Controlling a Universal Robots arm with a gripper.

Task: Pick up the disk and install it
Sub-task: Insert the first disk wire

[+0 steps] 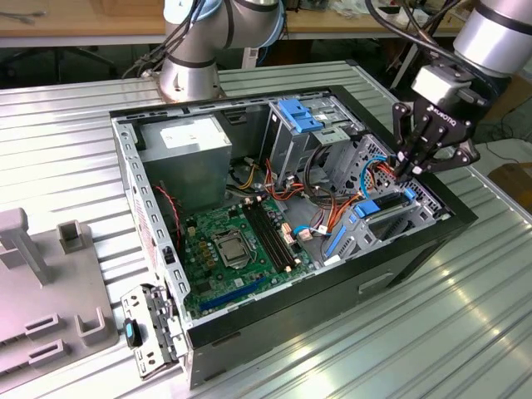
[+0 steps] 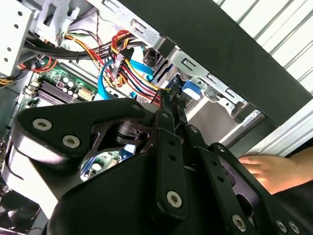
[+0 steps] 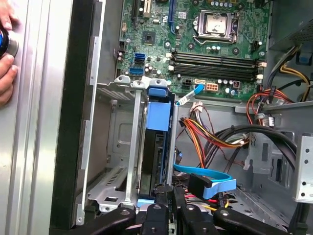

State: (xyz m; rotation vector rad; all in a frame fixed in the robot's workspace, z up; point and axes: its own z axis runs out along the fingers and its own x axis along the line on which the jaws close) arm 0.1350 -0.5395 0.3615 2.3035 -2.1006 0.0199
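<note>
The gripper (image 1: 413,160) hangs over the drive cage (image 1: 391,204) at the front corner of the open computer case (image 1: 249,328). Its fingers (image 3: 164,196) are drawn nearly together, tips pressed against or pinching the near end of the disk (image 3: 157,117); whether they truly clamp it or only push on it, I cannot tell.

The disk sits in the cage already, standing on edge between the cage's metal rails, its blue carrier end toward the motherboard (image 3: 205,44). Its long axis runs straight away from the gripper toward the motherboard, so it lies directly ahead of the fingertips, in line with them. Judging by this, it looks seated or close to it.

Beside the cage, a blue flat cable (image 3: 205,176) and a bundle of coloured power wires (image 3: 205,137) lie close to the gripper. A person's hand (image 3: 6,54) rests on the table outside the case wall.

Writing shows on the gripper body, but I leave it unread.
</note>
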